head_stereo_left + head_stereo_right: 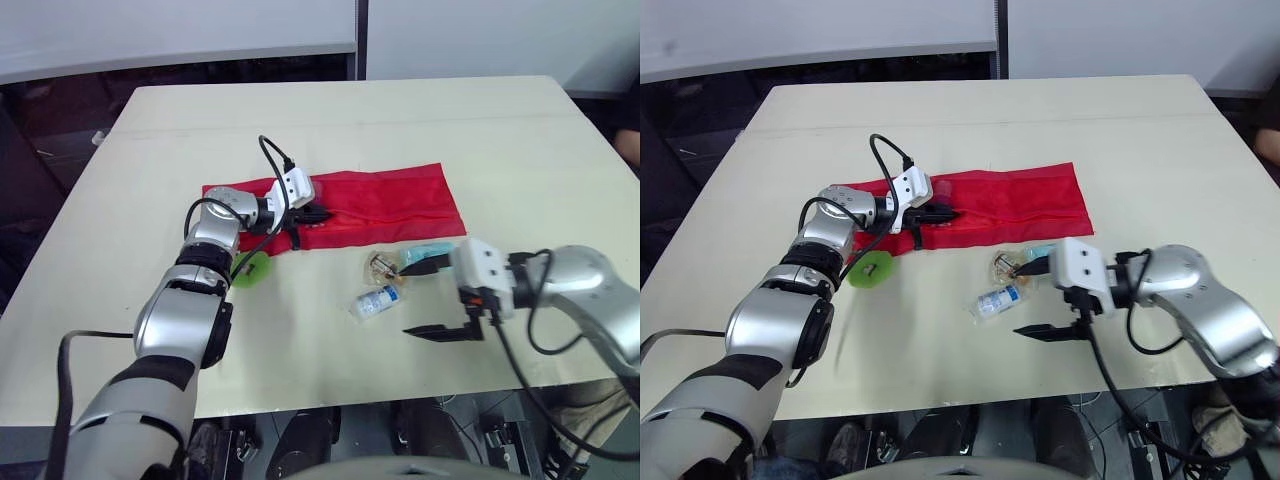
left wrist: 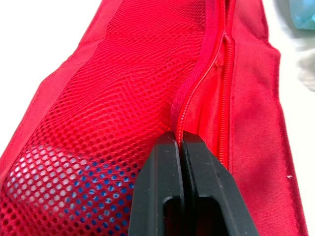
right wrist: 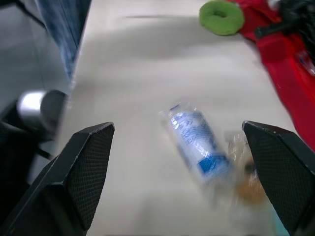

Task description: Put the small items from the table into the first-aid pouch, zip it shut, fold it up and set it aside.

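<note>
Showing dimly through pouch (image 2: 123, 83) mesh, a blue-white item (image 2: 64, 196) near left hand (image 2: 182, 142).

One pouch (image 1: 390, 200), one green ring (image 1: 250, 270), three packets (image 1: 378, 301)

Cream table (image 1: 400, 130) in front of me carried five things. Red pouch (image 1: 385, 205) lay flat, stretched left to right across the mid area. Green ring (image 1: 250, 270) sat just beside its near-left corner. By the near-right corner: teal packet (image 1: 432, 251) just beside the pouch edge, clear packet (image 1: 383, 266) w/ sth brownish next to it, blue-white packet (image 1: 377, 301) closer to me.
</note>
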`<state>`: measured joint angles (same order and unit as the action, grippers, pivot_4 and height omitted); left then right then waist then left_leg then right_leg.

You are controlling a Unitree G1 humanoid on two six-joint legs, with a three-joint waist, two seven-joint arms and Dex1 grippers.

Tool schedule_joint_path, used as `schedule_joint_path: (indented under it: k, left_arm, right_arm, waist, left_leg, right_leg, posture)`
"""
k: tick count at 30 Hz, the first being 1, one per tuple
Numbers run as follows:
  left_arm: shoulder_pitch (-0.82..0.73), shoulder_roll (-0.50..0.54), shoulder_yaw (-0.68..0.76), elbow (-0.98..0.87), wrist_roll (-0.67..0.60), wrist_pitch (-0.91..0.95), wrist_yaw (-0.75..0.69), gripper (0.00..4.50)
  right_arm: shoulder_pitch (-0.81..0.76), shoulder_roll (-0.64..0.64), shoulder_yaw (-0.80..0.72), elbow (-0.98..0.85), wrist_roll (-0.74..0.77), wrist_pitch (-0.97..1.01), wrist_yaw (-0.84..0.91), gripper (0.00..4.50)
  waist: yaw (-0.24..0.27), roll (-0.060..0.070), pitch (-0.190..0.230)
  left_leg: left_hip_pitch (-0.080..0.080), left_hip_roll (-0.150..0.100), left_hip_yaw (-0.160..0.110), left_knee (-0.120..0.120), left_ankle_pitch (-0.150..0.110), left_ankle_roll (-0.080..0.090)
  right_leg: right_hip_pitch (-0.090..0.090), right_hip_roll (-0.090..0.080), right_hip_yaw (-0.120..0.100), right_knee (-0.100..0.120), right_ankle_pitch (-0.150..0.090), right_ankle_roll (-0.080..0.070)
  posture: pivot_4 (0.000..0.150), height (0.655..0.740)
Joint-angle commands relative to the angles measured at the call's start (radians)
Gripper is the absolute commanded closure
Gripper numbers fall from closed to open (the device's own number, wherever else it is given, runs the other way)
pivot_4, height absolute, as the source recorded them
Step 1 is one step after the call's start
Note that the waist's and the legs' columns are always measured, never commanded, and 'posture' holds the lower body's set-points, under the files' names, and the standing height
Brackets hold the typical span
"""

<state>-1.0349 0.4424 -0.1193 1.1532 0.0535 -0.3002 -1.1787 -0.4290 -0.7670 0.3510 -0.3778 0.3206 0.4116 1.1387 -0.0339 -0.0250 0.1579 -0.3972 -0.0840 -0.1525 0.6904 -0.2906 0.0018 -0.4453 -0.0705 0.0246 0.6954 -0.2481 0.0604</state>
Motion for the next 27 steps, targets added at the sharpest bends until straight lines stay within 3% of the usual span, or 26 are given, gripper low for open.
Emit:
schedule_joint_path:
  k: [1,9,12,14,15,18,20,24,27]
  left_arm:
    - [-0.011,0.005,0.009,-0.019,-0.002,-0.017,-0.004,4.50]
    - [-0.006,0.004,0.012,-0.014,-0.001,-0.021,0.003,4.50]
    - [-0.005,0.003,0.013,-0.009,0.000,-0.024,0.006,4.50]
    - [-0.005,0.002,0.012,-0.005,0.001,-0.028,0.010,4.50]
    - [-0.005,0.002,0.012,-0.003,0.001,-0.029,0.012,4.50]
    - [-0.003,-0.001,0.012,-0.002,0.000,-0.031,0.013,4.50]
    - [-0.001,-0.003,0.013,-0.002,0.000,-0.033,0.013,4.50]
    - [0.000,-0.013,0.020,-0.006,-0.012,-0.028,0.008,4.50]
    - [-0.013,-0.033,0.033,-0.002,-0.027,-0.005,0.015,4.50]
  right_arm:
    - [-0.049,0.037,0.062,0.110,-0.111,-0.104,0.012,0.07]
    - [-0.126,0.101,0.141,0.231,-0.234,-0.191,0.061,0.07]
    - [-0.122,0.105,0.146,0.236,-0.252,-0.202,0.074,0.77]
    - [-0.106,0.103,0.129,0.225,-0.242,-0.199,0.077,1.95]
    - [-0.098,0.102,0.114,0.213,-0.229,-0.189,0.077,2.12]
    - [-0.070,0.086,0.070,0.161,-0.186,-0.148,0.081,3.67]
    - [-0.046,0.061,0.039,0.118,-0.169,-0.132,0.083,4.39]
    - [-0.005,0.069,-0.097,0.000,-0.080,-0.004,-0.017,4.45]
    - [-0.038,0.095,-0.138,0.008,-0.129,0.055,-0.133,4.45]
  waist:
    - [-0.001,0.000,0.000]
    - [-0.006,0.000,0.000]
    - [-0.006,0.000,0.000]
    - [-0.005,0.000,0.000]
    - [-0.005,0.000,0.000]
    - [-0.005,0.000,0.000]
    - [-0.004,0.000,0.000]
    - [-0.003,0.000,0.000]
    - [-0.003,0.000,0.000]
  left_leg:
    - [0.000,0.000,0.000,0.000,0.000,0.000]
    - [0.000,0.000,-0.002,0.000,0.000,0.000]
    - [0.000,0.000,-0.002,0.000,0.000,0.000]
    - [0.000,-0.001,-0.002,0.000,0.000,0.000]
    - [0.000,-0.001,-0.002,0.000,0.000,0.000]
    - [0.000,-0.001,-0.002,0.000,0.000,0.000]
    - [0.000,-0.001,-0.002,0.000,0.000,0.000]
    - [-0.001,-0.001,-0.003,0.000,0.000,0.000]
    - [-0.001,-0.001,-0.003,0.000,0.000,0.000]
  right_leg:
    - [0.000,0.000,0.000,0.000,0.000,0.000]
    - [0.000,0.000,0.000,0.000,0.000,0.000]
    - [0.000,0.000,0.000,0.000,0.000,0.000]
    - [0.000,0.000,-0.001,0.000,0.000,0.000]
    - [0.000,0.000,-0.001,0.000,0.000,0.000]
    - [0.000,0.000,-0.001,0.000,0.000,0.000]
    - [0.000,0.000,-0.001,0.000,0.000,0.000]
    - [0.000,0.000,-0.001,0.000,0.000,0.000]
    - [0.000,-0.001,-0.001,0.000,0.000,0.000]
  posture:
    - [0.150,0.7368]
    - [0.150,0.7368]
    - [0.150,0.7368]
    - [0.150,0.7368]
    - [0.150,0.7368]
    - [0.150,0.7368]
    - [0.150,0.7368]
    - [0.150,0.7368]
    - [0.150,0.7368]
